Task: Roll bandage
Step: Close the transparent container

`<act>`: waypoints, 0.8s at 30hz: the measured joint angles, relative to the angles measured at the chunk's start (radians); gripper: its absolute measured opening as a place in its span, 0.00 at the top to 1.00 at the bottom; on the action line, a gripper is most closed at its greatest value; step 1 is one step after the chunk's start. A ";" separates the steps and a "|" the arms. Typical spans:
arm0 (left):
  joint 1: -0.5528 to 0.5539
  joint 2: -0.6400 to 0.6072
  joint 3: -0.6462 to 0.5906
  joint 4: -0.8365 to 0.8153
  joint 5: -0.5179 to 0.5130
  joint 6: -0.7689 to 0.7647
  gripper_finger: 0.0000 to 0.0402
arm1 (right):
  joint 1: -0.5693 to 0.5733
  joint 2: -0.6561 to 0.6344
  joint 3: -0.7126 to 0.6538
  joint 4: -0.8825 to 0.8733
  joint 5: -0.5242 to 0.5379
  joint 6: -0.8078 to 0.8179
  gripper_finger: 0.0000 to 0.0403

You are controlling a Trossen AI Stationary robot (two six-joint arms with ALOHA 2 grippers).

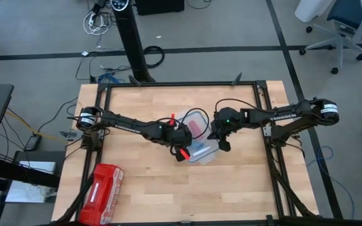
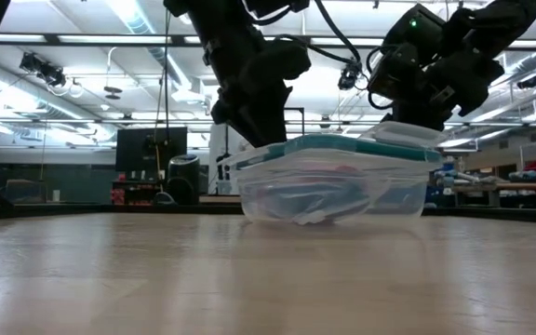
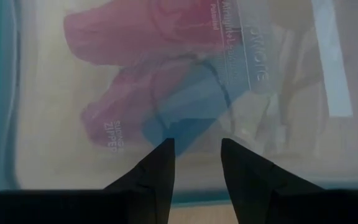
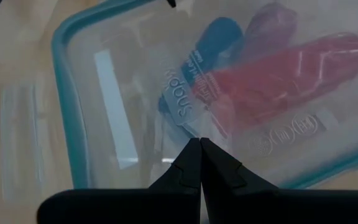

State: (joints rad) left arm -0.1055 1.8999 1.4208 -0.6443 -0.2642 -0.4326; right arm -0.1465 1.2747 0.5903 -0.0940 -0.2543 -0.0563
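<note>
A clear plastic container [image 1: 201, 150] with a teal-rimmed lid [image 2: 342, 147] stands in the middle of the table. Through the lid I see the bandage [image 3: 185, 106], a compact blue roll, lying inside beside red-pink rolls [image 3: 123, 31]. The right wrist view shows the blue roll [image 4: 213, 37] too. My left gripper [image 3: 196, 146] is open and slants down over the container's left end. My right gripper [image 4: 199, 143] is shut and slants down over the lid from the right. My left gripper's open fingertips [image 3: 166, 146] stand at or just above the lid near its teal rim; I cannot tell whether they touch it. My right gripper's shut fingertips [image 4: 194, 149] stand at or just above the lid's clear middle; I cannot tell whether they press on it.
A red zip pouch [image 1: 102, 191] lies at the table's near left corner. Black frame rails [image 1: 181, 85] run along the table's far, left and right edges. Bare wood lies between the container and the near edge.
</note>
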 joint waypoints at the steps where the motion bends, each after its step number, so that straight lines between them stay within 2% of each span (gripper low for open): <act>1: -0.001 0.000 0.000 -0.006 -0.003 -0.001 0.66 | 0.002 0.002 0.000 -0.002 0.002 0.001 0.99; 10: -0.006 0.001 -0.003 -0.009 -0.003 -0.006 0.66 | 0.018 0.020 0.004 -0.008 0.023 0.010 0.99; 18: -0.038 0.000 -0.010 0.192 -0.004 0.107 0.66 | 0.018 0.021 0.003 -0.033 0.025 0.027 1.00; 24: -0.061 -0.034 -0.007 0.277 -0.052 0.148 0.66 | 0.017 0.021 0.002 -0.027 0.034 0.047 0.99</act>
State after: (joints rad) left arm -0.1668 1.8663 1.4136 -0.3675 -0.3161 -0.2847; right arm -0.1299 1.2957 0.5919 -0.1209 -0.2206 -0.0094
